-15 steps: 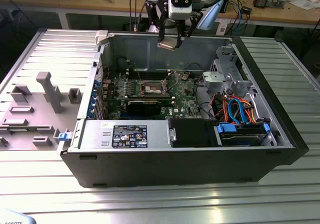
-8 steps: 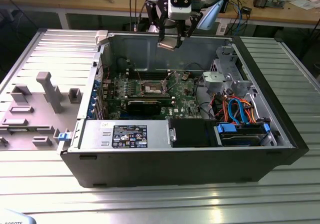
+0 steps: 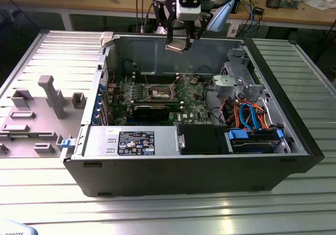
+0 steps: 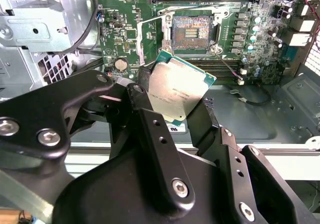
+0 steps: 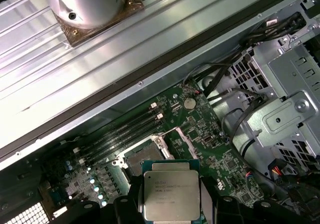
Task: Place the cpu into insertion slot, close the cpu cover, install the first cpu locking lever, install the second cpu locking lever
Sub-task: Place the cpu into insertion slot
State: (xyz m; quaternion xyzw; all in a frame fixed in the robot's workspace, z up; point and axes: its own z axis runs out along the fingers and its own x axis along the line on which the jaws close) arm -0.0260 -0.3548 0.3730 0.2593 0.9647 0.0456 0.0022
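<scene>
While I am hanging over the open computer case [image 3: 184,167], my jaws are clenching one cpu [image 3: 177,47] between two black fingers [image 4: 150,129], which are pressing on two opposite edges of the chip. In both wrist views the cpu [image 4: 180,91] [image 5: 171,194] is showing its dull silvery top, with a thin green border running round it. It is riding high in the air, well apart from the green motherboard [image 3: 197,106], and in the exterior view it is sitting level with the case's upper rim.

One insertion slot [image 3: 159,92] is lying uncovered on the board below. In the second wrist view its dark square centre [image 4: 192,32] is showing inside a silvery rim. In the first wrist view the chip is hiding part of the insertion slot [image 5: 141,154].

One round coin battery [image 4: 120,64] is sitting on the board near the slot. One long black graphics card [image 3: 151,110] is lying just beside the slot, on the side nearer the exterior camera. One grey metal drive cage [image 3: 236,80] is standing at the exterior view's right.

The case is resting on a ribbed metal counter [image 3: 157,214], and one grey fixture tray [image 3: 37,109] is lying at the exterior view's left.
</scene>
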